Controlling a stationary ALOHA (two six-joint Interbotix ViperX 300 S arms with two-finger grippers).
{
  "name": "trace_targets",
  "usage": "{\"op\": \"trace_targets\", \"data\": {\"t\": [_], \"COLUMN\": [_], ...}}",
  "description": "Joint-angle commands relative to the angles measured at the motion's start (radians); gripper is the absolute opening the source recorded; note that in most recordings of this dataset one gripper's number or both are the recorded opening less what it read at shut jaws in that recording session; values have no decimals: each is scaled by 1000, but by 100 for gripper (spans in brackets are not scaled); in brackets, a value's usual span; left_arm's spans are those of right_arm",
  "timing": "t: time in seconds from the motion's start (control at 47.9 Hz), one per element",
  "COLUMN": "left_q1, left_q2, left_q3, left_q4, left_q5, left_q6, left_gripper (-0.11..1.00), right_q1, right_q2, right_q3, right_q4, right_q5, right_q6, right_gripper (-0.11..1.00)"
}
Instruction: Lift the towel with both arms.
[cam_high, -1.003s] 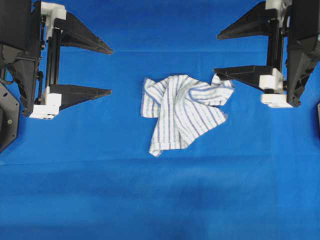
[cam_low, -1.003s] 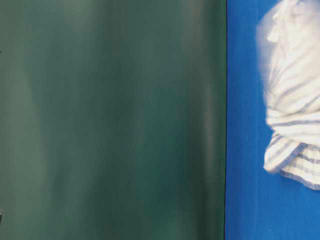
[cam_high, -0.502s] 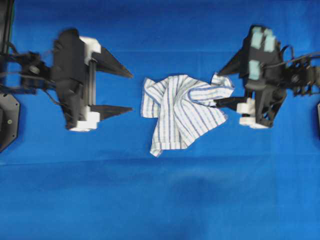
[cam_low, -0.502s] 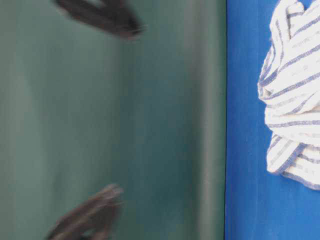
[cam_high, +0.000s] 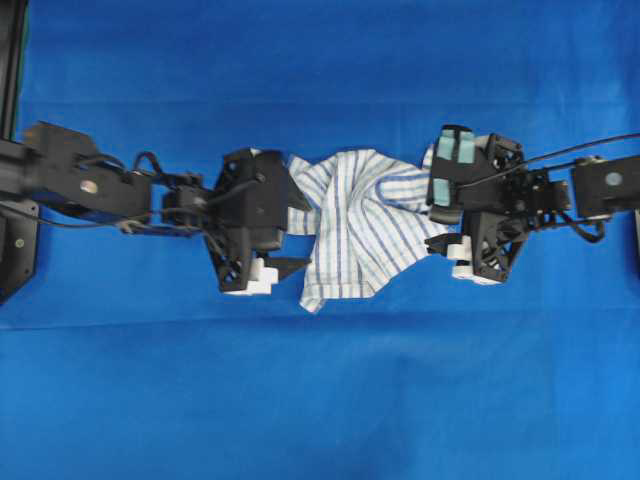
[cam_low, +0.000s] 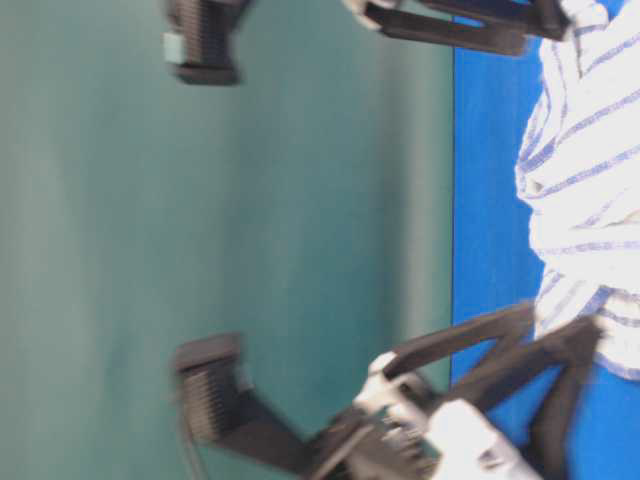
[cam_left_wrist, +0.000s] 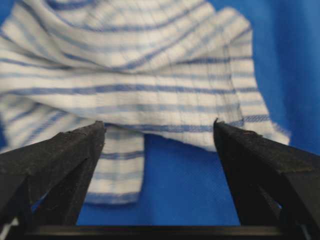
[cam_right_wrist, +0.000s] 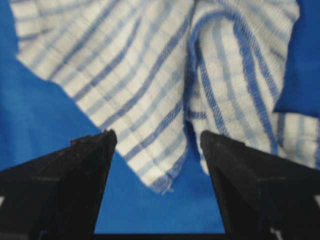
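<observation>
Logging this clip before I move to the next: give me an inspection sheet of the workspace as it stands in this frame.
Surface: blue table covering, smooth, bare apart from the cloth.
Job's things: towel, white with blue stripes, lying crumpled and flat at centre, not lifted.
Clutter: nothing seen.
Grippers: left gripper open at the towel's left edge; right gripper open at its right edge, bearing teal tape patches. Each wrist view shows towel edge ahead of parted fingers, nothing clamped.
Cables: black cables run along both arms, off the cloth.
Surroundings: plain green backdrop in the table-level view.
</observation>
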Motion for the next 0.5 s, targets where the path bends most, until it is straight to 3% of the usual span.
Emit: {"op": "trace_targets", "data": {"t": [0.0, 0.355, 0.481], "left_q1": [-9, -12, -12], "left_q2": [43, 115, 120], "left_q3": [-34, -46, -54], "left_q4": [-3, -6, -14], "left_q5": [-29, -34, -34], "left_q6": [0, 0, 0], "left_gripper": [92, 90, 83], "right_q1": [-21, -38, -40], "right_q2": [43, 133, 133], "right_q3": [3, 6, 9], "right_q4": [-2, -2, -2], "right_q5": [-60, -152, -152], "right_q6": [2, 2, 0], "right_gripper": [68, 68, 64]}}
